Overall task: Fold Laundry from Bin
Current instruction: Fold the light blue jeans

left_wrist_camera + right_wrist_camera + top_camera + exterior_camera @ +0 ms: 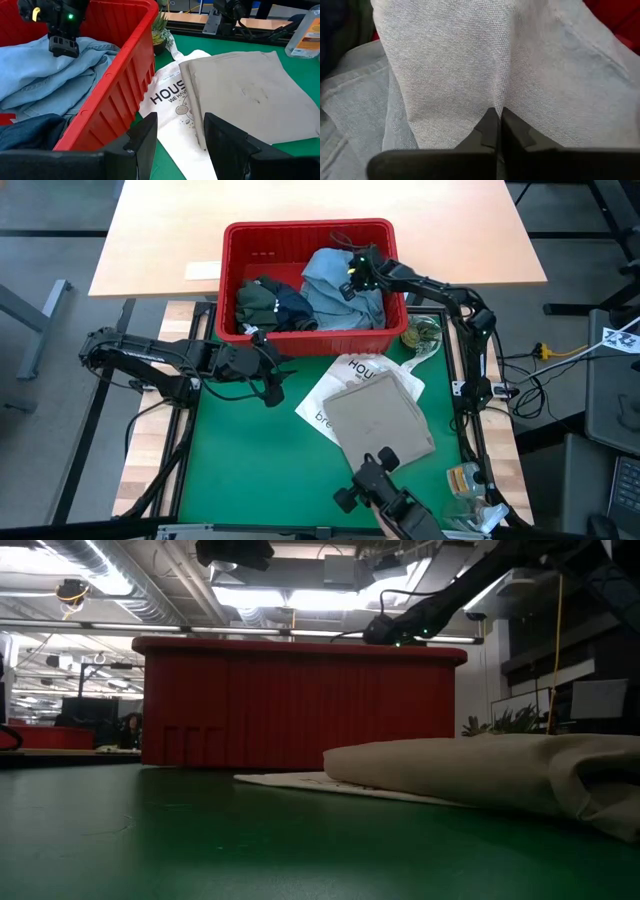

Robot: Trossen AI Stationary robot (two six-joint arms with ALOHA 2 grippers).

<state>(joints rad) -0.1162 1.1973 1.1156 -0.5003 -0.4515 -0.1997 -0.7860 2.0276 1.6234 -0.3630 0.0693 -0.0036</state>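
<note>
- Red plastic bin stands at twelve o'clock on the green mat, its far half over a pale wooden tabletop.
- Light blue shirt lies heaped in the bin's three o'clock half; a dark olive-green garment and a navy piece are bunched at the nine o'clock half.
- Right gripper reaches into the bin from three o'clock and sits on the blue shirt. In the right wrist view its fingertips are pressed together with a ridge of the pale blue cloth pinched up between them, so it is closed on the shirt.
- Left gripper hovers high just outside the bin's near wall, at about nine o'clock of the mat's centre. Its two dark fingers stand moderately apart with nothing between them.
- Beige garment, folded flat into a rough rectangle, rests on the mat at about four o'clock from the bin, lying on top of a white tote bag with dark lettering, which sticks out from under it toward the bin.
- Small potted plant sits just beside the bin's corner at three o'clock.
- Clear bottle lies near the mat's edge at five o'clock.
</note>
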